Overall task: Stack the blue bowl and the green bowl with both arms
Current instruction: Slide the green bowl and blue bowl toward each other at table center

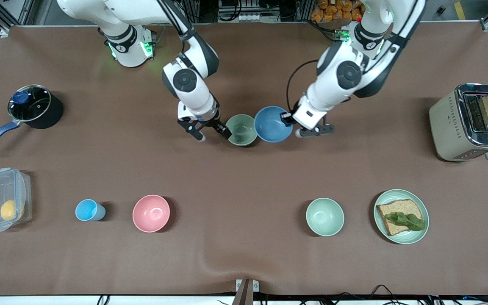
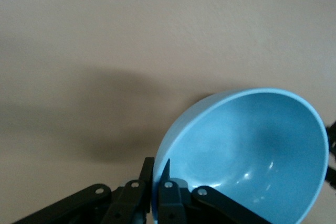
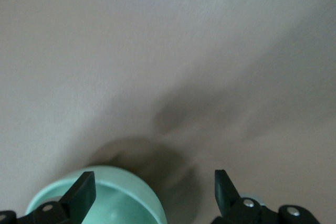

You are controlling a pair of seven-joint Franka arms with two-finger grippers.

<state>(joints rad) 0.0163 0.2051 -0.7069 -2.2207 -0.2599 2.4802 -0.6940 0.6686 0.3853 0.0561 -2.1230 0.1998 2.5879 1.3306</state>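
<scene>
- Your left gripper [image 1: 291, 120] is clamping the rim of the blue bowl [image 1: 273, 123], holding it tilted over the middle of the tabletop [image 1: 244, 254]; the left wrist view shows both fingers [image 2: 167, 190] pinching that rim.
- Your right gripper [image 1: 214, 132] is standing released, fingers spread wide, one of them just beside the green bowl [image 1: 241, 130].
- The green bowl is sitting mid-table, clear of the blue bowl.
- Another pale green bowl [image 1: 325, 217] and a pink bowl [image 1: 151, 213] are sitting nearer the tabletop's front edge.
</scene>
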